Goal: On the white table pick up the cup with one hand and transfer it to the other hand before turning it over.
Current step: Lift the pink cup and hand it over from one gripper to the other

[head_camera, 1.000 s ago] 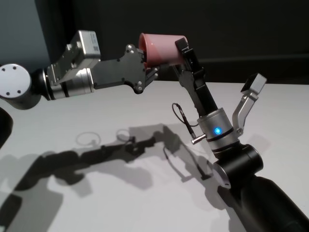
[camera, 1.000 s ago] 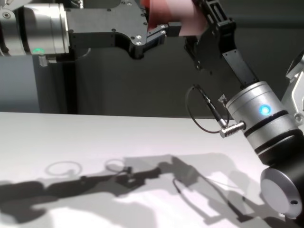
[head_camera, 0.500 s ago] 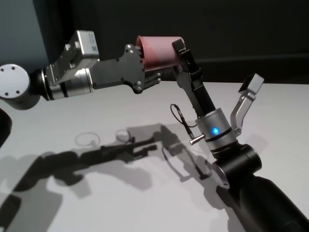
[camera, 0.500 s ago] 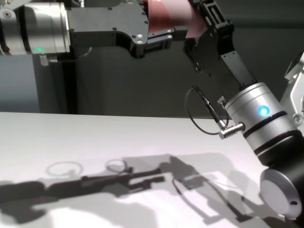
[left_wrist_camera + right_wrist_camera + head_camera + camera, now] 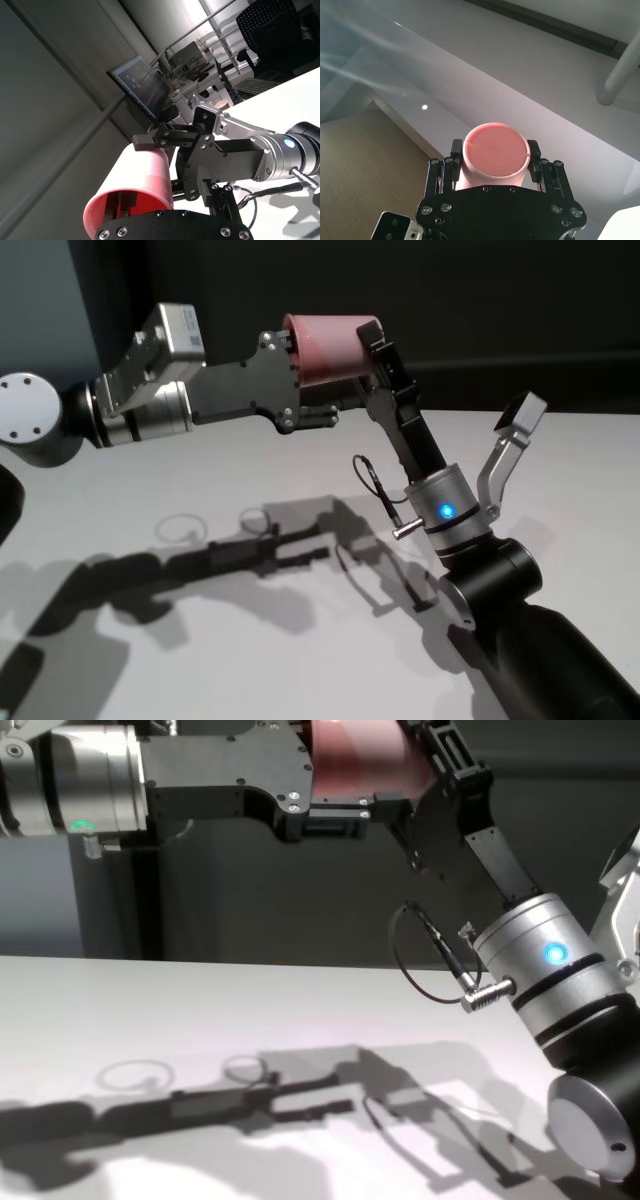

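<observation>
table [image 5: 200, 640]: nearest to me, bare white under both arms, only their shadows on it. nothing sits below to soften a fall.
right gripper [image 5: 492, 156]: reaches up from the near right. in its wrist view a pad sits tight on each side of the cup [image 5: 495, 152], so i judge it is clamped on the base end.
cup: held high over the table, lying on its side between the two grippers, closed base toward the right arm, open rim toward the left arm.
left gripper [image 5: 312, 400]: comes in from the far left at the rim end. its fingers look spread, the lower one hanging clear below the cup wall in the chest view, so i read it as let go or nearly so.
risk, drop: if the right grip is shallow on that smooth taper, the cup can squirt out toward the wide end.
risk, snag: if the left arm pulls back skewed, a finger may catch the rim and twist the cup in the pads.
risk, flip: rolling the wrist fast with a weak hold may fling it.
</observation>
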Robot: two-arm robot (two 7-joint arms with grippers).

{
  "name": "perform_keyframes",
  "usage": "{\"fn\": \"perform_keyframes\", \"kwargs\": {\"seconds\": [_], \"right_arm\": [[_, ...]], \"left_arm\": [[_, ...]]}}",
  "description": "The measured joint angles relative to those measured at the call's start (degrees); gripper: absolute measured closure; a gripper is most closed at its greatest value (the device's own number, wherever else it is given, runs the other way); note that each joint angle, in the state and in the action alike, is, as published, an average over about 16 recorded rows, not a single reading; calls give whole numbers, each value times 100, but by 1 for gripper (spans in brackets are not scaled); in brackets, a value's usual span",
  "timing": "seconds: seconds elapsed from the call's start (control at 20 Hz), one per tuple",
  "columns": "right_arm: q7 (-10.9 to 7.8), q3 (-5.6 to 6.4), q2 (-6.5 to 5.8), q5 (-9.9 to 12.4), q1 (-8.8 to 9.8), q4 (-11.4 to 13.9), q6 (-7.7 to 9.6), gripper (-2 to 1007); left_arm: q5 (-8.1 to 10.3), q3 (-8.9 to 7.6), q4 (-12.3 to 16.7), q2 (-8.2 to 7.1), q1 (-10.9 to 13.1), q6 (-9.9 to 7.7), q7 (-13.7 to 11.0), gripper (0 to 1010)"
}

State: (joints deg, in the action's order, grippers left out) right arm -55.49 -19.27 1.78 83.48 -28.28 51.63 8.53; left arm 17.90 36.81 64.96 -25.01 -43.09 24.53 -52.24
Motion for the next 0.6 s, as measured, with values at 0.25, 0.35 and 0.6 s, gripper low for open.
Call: {"fn": "perform_keyframes", "kwargs": {"seconds": [0.25, 0.35, 0.6], "right_arm": [[-4, -16, -18, 26, 7, 27, -5, 256], [-3, -26, -30, 43, 12, 45, -8, 256], [5, -60, -76, 102, 34, 110, -23, 256]], "left_arm": [[-1, 0, -2, -2, 0, -1, 1, 155], [-1, 0, -2, -2, 0, -1, 1, 104], [-2, 1, -5, -3, 0, -2, 2, 32]]}}
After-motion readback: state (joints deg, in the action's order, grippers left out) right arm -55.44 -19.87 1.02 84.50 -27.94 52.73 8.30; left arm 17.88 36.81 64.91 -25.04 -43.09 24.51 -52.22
